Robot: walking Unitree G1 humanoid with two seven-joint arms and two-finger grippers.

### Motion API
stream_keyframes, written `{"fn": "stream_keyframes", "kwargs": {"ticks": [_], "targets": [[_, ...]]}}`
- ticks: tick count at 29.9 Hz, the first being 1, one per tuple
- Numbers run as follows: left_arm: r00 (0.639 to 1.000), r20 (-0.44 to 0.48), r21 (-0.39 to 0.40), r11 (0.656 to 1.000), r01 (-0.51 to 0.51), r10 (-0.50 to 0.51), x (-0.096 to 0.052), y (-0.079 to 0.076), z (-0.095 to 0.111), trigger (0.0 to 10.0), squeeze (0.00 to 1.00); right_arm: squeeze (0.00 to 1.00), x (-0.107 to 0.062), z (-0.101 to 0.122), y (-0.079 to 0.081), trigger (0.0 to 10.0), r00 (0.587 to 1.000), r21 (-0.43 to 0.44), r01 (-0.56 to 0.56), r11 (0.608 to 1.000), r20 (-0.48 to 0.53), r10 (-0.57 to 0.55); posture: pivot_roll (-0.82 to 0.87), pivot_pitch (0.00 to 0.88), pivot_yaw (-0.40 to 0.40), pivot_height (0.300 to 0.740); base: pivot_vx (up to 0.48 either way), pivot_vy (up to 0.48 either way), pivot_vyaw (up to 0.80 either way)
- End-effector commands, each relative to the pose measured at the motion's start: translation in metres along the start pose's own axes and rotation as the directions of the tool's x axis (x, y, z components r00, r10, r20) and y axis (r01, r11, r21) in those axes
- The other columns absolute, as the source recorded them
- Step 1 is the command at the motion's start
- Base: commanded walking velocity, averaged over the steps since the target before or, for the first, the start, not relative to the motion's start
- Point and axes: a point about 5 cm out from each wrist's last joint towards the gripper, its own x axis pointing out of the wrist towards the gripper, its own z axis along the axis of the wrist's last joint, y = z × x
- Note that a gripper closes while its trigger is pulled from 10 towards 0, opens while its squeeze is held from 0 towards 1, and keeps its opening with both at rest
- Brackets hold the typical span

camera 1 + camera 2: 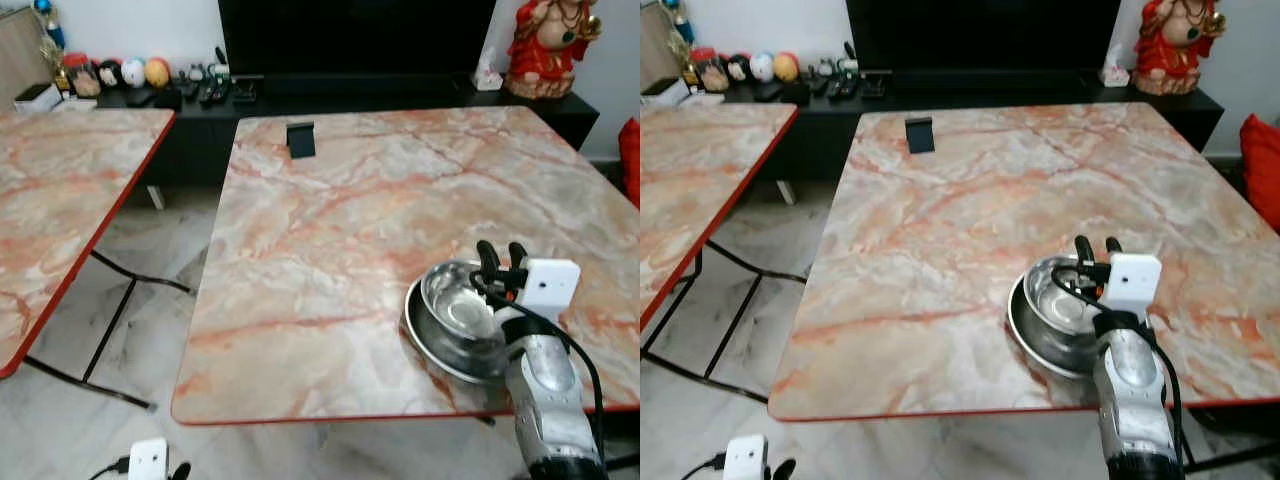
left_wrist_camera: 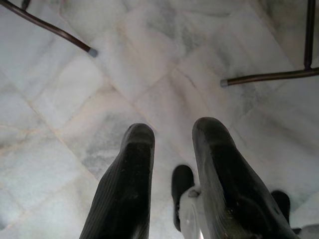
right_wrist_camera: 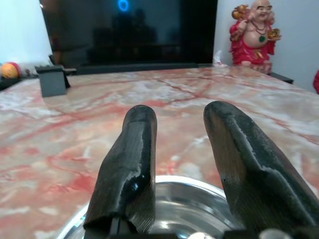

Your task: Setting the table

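A steel bowl (image 1: 455, 300) sits inside a shallow steel plate (image 1: 430, 345) near the middle of the marble table's front edge. My right gripper (image 1: 500, 255) hovers just over the bowl's far rim, open, nothing between its fingers (image 3: 132, 149); the bowl's rim (image 3: 189, 204) lies right under them. My left gripper (image 2: 172, 132) hangs low beside the table over the marble floor, open and empty.
A small black stand (image 1: 300, 139) is at the table's far left edge. A second marble table (image 1: 60, 190) stands to the left across a floor gap. Behind are a dark TV console with remotes and balls (image 1: 150, 75), a red statue (image 1: 548, 45), and a red cushion (image 1: 630, 155).
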Motion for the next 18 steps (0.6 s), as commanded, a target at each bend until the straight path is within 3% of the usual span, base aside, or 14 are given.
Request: {"fn": "stream_keyframes", "kwargs": {"ticks": [1, 18], "targets": [[1.000, -0.007, -0.013, 1.000, -0.001, 0.001, -0.0007, 0.0021, -0.0017, 10.0, 0.00, 0.00, 0.0017, 0.0038, 0.0049, 10.0, 1.000, 0.016, -0.020, 1.000, 0.016, 0.020, -0.11, 0.000, 0.032, 0.740, 0.000, 0.000, 0.00], [1.000, -0.008, -0.030, 1.000, 0.002, -0.002, -0.0004, 0.0012, -0.0018, 10.0, 0.00, 0.00, 0.0031, 0.0045, 0.0079, 10.0, 0.999, 0.028, -0.032, 0.999, 0.019, 0.031, -0.11, 0.000, 0.030, 0.740, 0.000, 0.000, 0.00]]}}
